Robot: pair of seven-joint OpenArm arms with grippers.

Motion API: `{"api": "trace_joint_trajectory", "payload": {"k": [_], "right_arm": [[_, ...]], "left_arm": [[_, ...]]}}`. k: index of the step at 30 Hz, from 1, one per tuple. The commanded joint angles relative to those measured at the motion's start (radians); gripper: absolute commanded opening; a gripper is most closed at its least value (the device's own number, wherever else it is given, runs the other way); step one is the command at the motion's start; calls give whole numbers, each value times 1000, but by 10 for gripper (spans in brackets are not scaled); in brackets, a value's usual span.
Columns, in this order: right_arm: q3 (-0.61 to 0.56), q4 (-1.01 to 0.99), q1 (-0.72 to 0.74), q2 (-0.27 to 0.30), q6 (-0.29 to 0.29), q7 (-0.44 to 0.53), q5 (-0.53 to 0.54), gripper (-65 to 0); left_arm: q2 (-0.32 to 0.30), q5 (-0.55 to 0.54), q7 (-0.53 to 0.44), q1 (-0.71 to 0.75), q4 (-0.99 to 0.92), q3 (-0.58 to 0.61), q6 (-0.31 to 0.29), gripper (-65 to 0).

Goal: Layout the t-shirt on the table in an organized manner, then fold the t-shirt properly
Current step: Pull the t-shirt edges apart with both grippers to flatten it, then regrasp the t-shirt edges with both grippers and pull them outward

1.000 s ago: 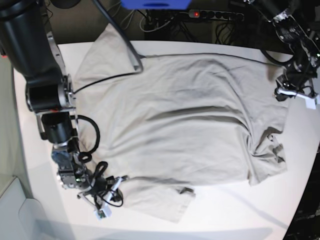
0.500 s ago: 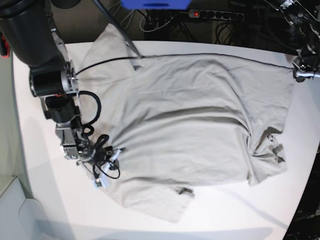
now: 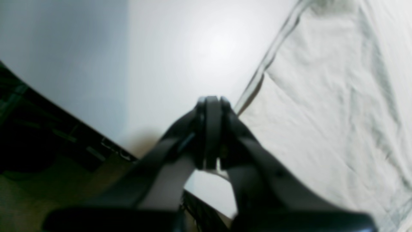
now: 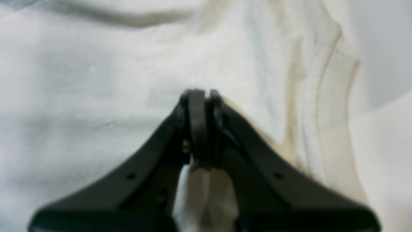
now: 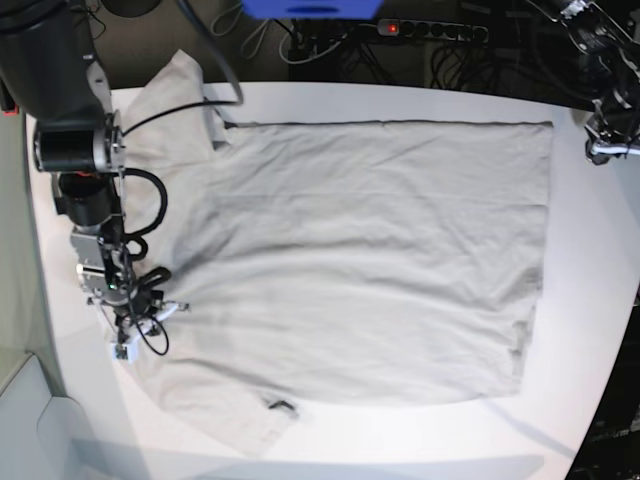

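Observation:
The light grey-beige t-shirt point(image 5: 370, 260) lies spread flat over the white table point(image 5: 590, 300), its straight hem toward the right and one sleeve at the far left corner. My right gripper point(image 5: 135, 328) is at the shirt's left edge. In the right wrist view this gripper point(image 4: 201, 93) is shut, pressed into the t-shirt point(image 4: 96, 80) beside a seamed edge. My left gripper point(image 5: 598, 152) hangs right of the shirt's far right corner, apart from it. In the left wrist view it point(image 3: 209, 102) is shut with nothing in it, over the bare table point(image 3: 193, 48) beside the t-shirt point(image 3: 322, 96).
Behind the table's far edge lie a power strip point(image 5: 430, 30), loose cables and a blue object point(image 5: 310, 8). The table's rim curves away at the right point(image 5: 625, 330), with dark floor beyond. A pale grey surface point(image 5: 30, 420) sits at the near left corner.
My right gripper has moved left and up the table, drawing the shirt with it. The bunched folds at the right have pulled out flat. My left gripper moved away from the shirt's right edge.

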Motion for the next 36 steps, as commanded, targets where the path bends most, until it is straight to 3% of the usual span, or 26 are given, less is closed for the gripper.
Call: {"api": "trace_joint_trajectory", "payload": {"k": [1,3,6,9,14,21,26,30,36], "right_arm": [[11,-6,-16,16,-23,-120,-28,-628],[38,54,-33,19,-18,-123,-28,-629],[97,229,-111,42,37,-145,-28,-629],[144,459,-204,53,69,-247,-28,-629],[129,738,-310,33,77,-352,-29,-629],[72,767,-316,19,77,-390,-29,-629],[74,772,-316,19,77,-395,-29,-629],[75,775,-316,19,77,-396,-29,-629],[78,775,-318,23,77,-396,-29,-629]], "left_arm": [[-15,-18,-15,-16,26,-2,-2,-648],[-18,-33,-15,-20,28,-4,-2,-648],[-21,-128,-14,-14,28,-5,-2,-648],[-49,-203,-14,6,26,-7,-2,-648],[-58,-278,-14,-2,28,-4,-2,-648],[-46,-283,-14,-22,28,-2,-2,-648],[19,-281,-14,-62,28,73,-2,-648],[59,-217,-31,-83,14,177,10,-648],[77,98,-129,-126,-60,303,12,-648]]}}
